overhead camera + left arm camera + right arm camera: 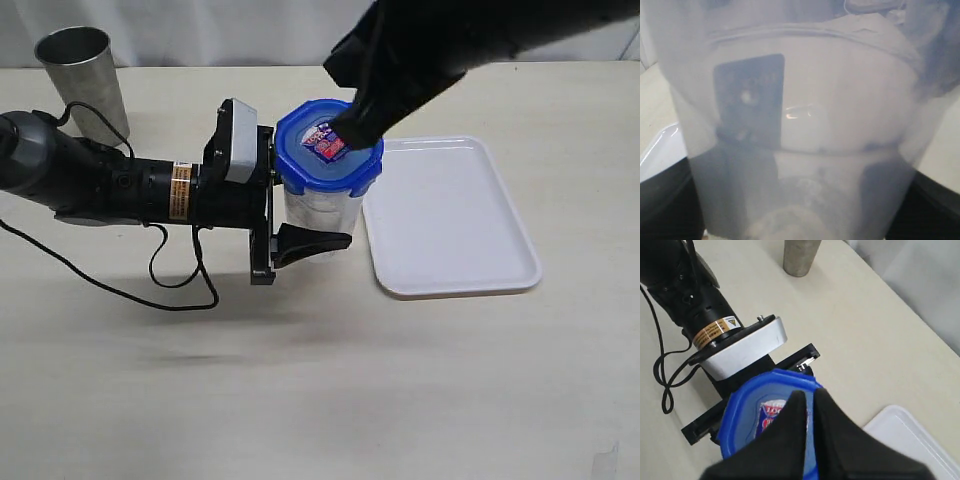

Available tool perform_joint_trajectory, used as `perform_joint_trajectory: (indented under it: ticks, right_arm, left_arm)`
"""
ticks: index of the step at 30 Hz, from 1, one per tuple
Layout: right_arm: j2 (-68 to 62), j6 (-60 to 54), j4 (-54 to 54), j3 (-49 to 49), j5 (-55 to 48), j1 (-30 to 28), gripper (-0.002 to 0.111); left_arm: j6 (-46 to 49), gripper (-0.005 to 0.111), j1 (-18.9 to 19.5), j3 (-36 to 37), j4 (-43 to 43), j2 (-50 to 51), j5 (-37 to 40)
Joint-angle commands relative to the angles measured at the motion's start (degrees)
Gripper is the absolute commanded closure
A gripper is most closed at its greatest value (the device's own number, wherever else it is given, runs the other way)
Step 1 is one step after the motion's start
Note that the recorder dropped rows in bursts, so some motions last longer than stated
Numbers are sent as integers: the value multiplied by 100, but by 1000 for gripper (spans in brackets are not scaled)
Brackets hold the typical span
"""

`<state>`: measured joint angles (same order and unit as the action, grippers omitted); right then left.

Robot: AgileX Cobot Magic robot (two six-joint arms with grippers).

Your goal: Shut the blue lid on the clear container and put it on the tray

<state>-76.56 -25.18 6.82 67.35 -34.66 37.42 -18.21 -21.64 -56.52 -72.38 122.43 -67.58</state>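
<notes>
The clear container (318, 208) is held upright above the table just left of the white tray (450, 215). My left gripper (314, 196) comes in from the left and grips its body, one black finger (312, 241) showing at the front. In the left wrist view the container (805, 125) fills the picture, with the fingers as dark shapes behind its wall. The blue lid (303, 142) lies flat on the rim, sticker up. My right gripper (346, 131) is shut, its tips above the lid (747, 415); the tips (808, 393) hold nothing.
A grey steel cup (85, 75) stands at the back left of the table, also in the right wrist view (800, 257). The left arm's black cable (170, 290) loops over the table in front of the arm. A corner of the tray (905, 435) lies beside the lid.
</notes>
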Motion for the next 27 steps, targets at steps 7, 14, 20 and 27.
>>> perform_joint_trajectory:
  ticks: [7,14,20,27]
  right_arm:
    - [2188,787,1,-2382,2472,8,103]
    - [3932,838,1,-3132,2544,8,103]
    - [5616,941,1,-3466,1991,8,103]
    - [7061,1121,193,-3482,1068,8,103]
  left_arm:
    - [-333,107,-40,-31,448,-84,-238]
    - [-332,107,-40,-31,633,-84,-238]
    - [-656,107,-40,-31,1058,-84,-238]
    - [-1374,107,-40,-31,1619,-84,-238]
